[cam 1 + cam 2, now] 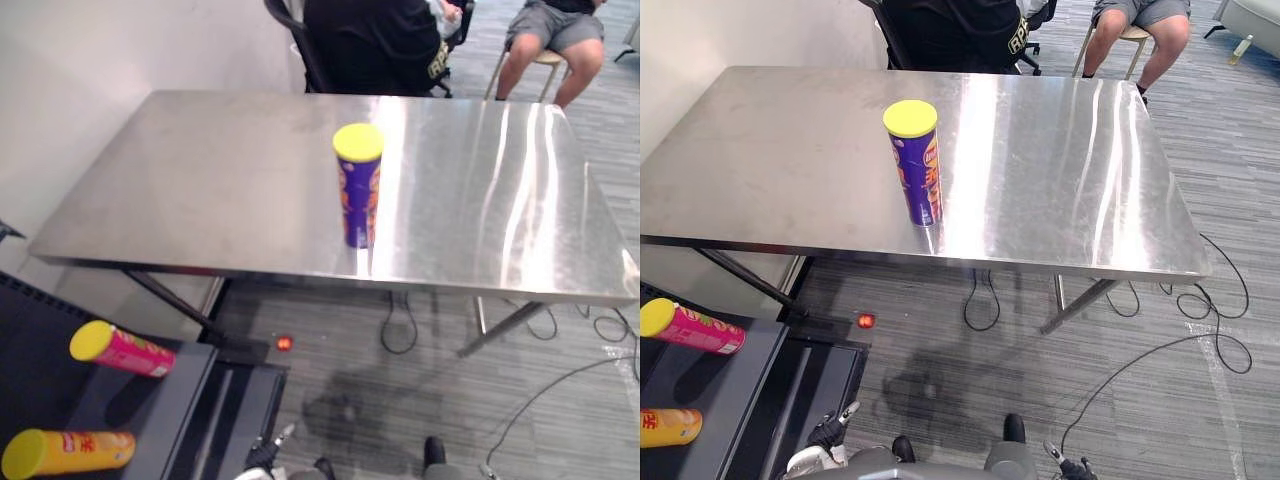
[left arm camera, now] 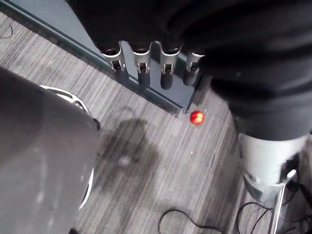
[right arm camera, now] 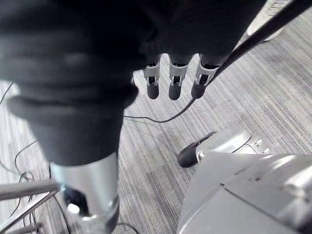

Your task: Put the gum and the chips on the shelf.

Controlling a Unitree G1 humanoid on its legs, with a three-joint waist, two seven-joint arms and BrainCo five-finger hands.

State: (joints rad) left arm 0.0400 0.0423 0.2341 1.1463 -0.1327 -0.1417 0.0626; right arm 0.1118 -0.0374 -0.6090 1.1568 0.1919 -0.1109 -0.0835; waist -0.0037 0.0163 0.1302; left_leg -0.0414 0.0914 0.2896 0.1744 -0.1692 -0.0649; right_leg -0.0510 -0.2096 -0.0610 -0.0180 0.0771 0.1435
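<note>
Chips can [image 1: 358, 185] stands upright on table [image 1: 200, 180], lid [image 1: 358, 141] up; left hand [image 2: 165, 73], right hand [image 3: 176, 80]: fingers [image 2: 142, 73] seemingly slack, empty.

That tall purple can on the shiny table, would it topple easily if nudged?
Likely: the purple can is tall and narrow, so a high push should tip it. Being round, it may roll. The steel table looks slick, so it might slide.

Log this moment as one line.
purple can: upright on table | pink can, orange can: upright on shelf | left hand: open, empty | right hand: open, empty
</note>
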